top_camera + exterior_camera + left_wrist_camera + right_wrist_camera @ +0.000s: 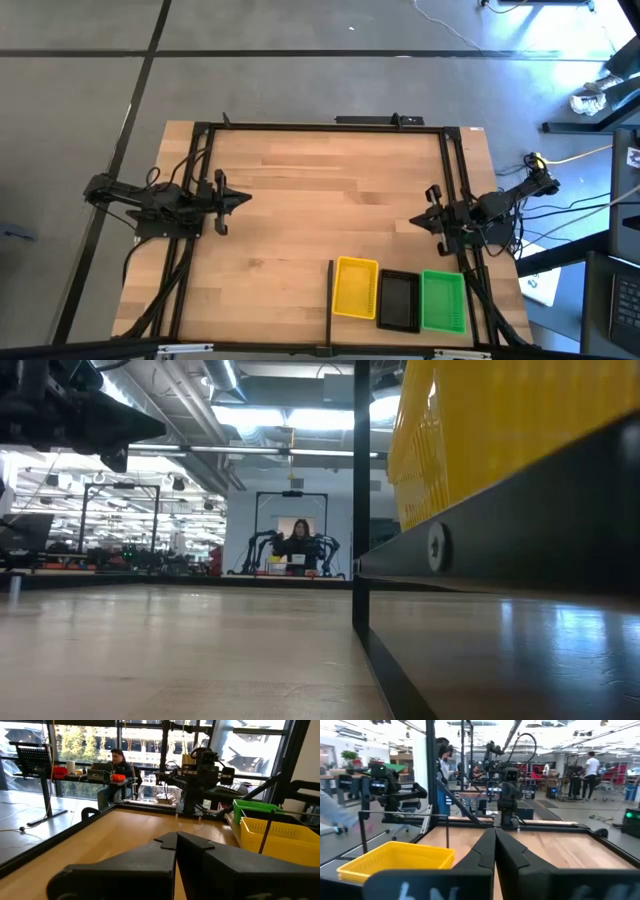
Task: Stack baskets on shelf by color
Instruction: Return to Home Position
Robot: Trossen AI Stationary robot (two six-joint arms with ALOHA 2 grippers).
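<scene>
left gripper (243, 200): fingers (140, 865) pressed together, tips touching, nothing between them. It is held above the tabletop (320, 180) on its left side, pointing across at the right arm. right gripper (415, 222): same, closed tip to tip and empty, on the right side, pointing back at the left one. The two sets of fingertips face each other, well apart. The baskets are on the shelf (345, 330), off to the side of both fingertip pairs toward the table's front edge, and nearer the right fingers than the left. The yellow baskets (355, 288) are just beside the shelf's black bar (330, 300), the black baskets (398, 300) are in the middle, and the green baskets (443, 300) are farthest from the left fingers, close beside the right ones. The three colours sit side by side, touching or nearly so. Can't tell the layer count per stack from above.
</scene>
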